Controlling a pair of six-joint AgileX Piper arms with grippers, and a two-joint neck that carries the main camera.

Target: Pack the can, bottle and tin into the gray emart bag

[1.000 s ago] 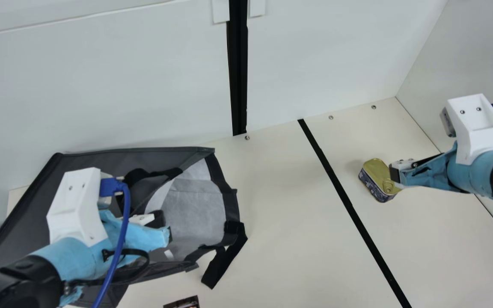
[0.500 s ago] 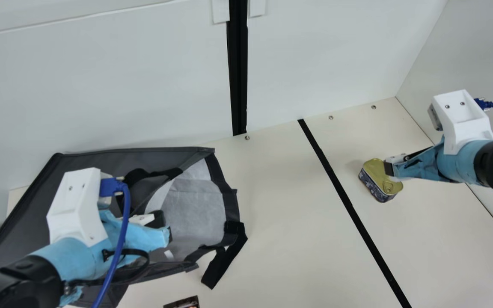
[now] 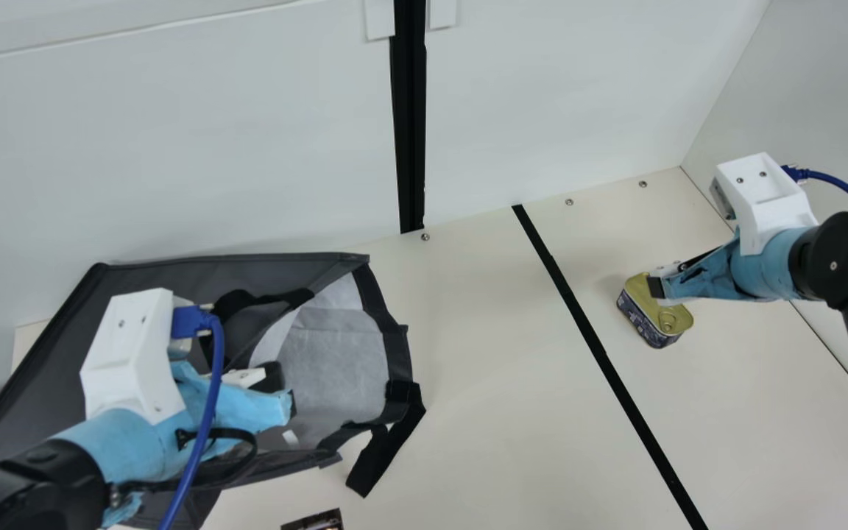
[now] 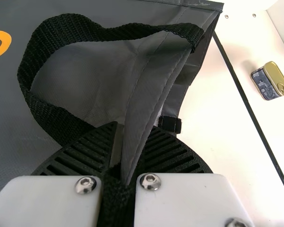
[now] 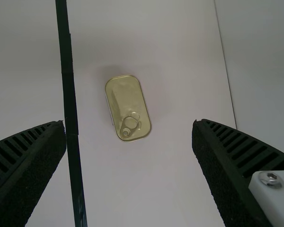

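R gripper (image 3: pixel 657 288) is hovering over the tin (image 3: pixel 659 315), fingers spread wide — tin's lying flat on the tbl (image 3: pixel 497 383), lid up, near the blk strip (image 3: pixel 592 331). L gripper (image 3: pixel 283 390) is pinching the gray bag (image 3: pixel 181 276) by its rim.

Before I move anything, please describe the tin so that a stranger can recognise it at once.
Find the black strip across the cream table, with the gray bag on its left in the main view. On the other side lies the tin, flat and round-cornered; its gold lid with a pull ring sets it apart from the bag.
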